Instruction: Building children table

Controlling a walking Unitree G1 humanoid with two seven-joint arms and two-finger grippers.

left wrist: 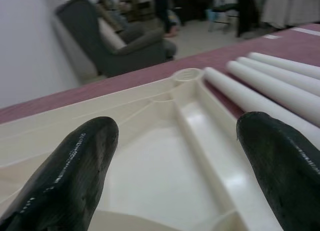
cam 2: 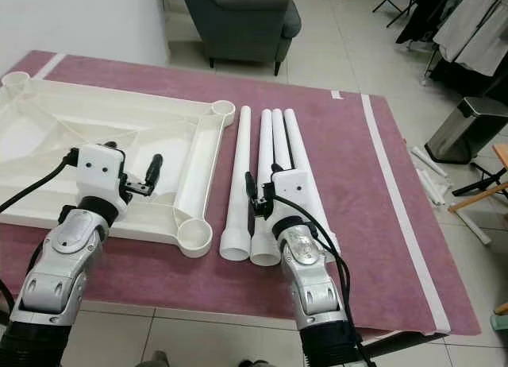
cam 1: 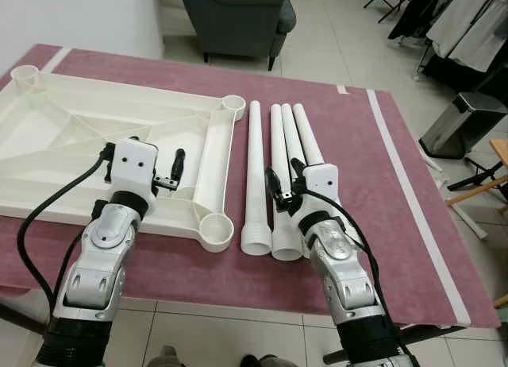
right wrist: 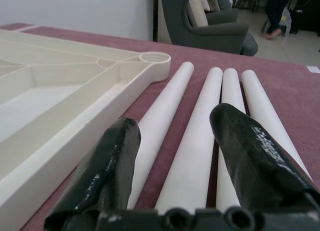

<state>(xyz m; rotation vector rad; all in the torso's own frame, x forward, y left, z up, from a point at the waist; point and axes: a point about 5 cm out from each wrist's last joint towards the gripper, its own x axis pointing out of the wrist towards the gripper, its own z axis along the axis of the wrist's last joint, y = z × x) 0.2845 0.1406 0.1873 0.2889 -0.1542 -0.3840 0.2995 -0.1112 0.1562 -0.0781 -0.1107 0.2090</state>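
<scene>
**One tabletop, four legs, two open grippers**

One cream tabletop (cam 1: 119,144) lies underside up at centre-left of the left eye view, on a table with a maroon cover (cam 1: 381,168). Three of its round corner sockets show (the fourth is cut off). Just beside it, at mid-frame, four white tube legs (cam 1: 278,176) lie side by side. The left gripper (cam 1: 176,170) hovers over the tabletop's near part, fingers spread. The right gripper (cam 1: 283,186) reaches forward low over the legs, fingers parted, nothing between them. One grey armchair (cam 1: 238,17) stands at top centre.
</scene>
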